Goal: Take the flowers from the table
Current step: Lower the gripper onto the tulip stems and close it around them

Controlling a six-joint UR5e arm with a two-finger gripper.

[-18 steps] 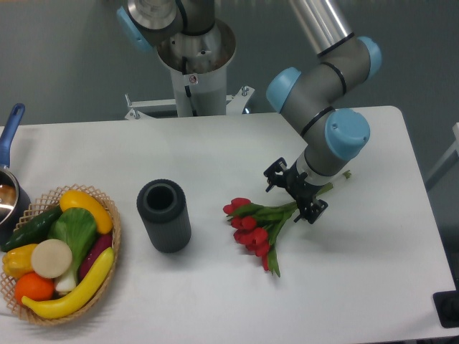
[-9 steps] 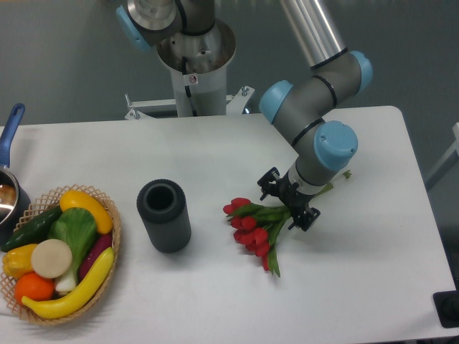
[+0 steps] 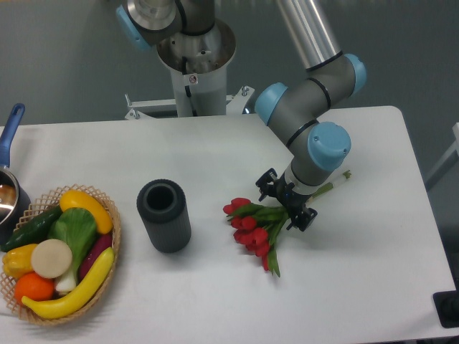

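The flowers, a small bunch of red tulip buds with green stems and leaves, lie on the white table right of centre. Their stems run up and right, and the stem end shows past the arm. My gripper is directly over the stems, low above the table, with one black finger on each side of them. The jaws stand open around the stems. The wrist hides the middle of the stems.
A black cylinder stands upright left of the flowers. A wicker basket of toy vegetables sits at the front left. A pot with a blue handle is at the left edge. The arm's base stands behind the table.
My gripper has moved left and slightly down along the stems, closer to the buds, and now straddles them. The flowers have not moved.
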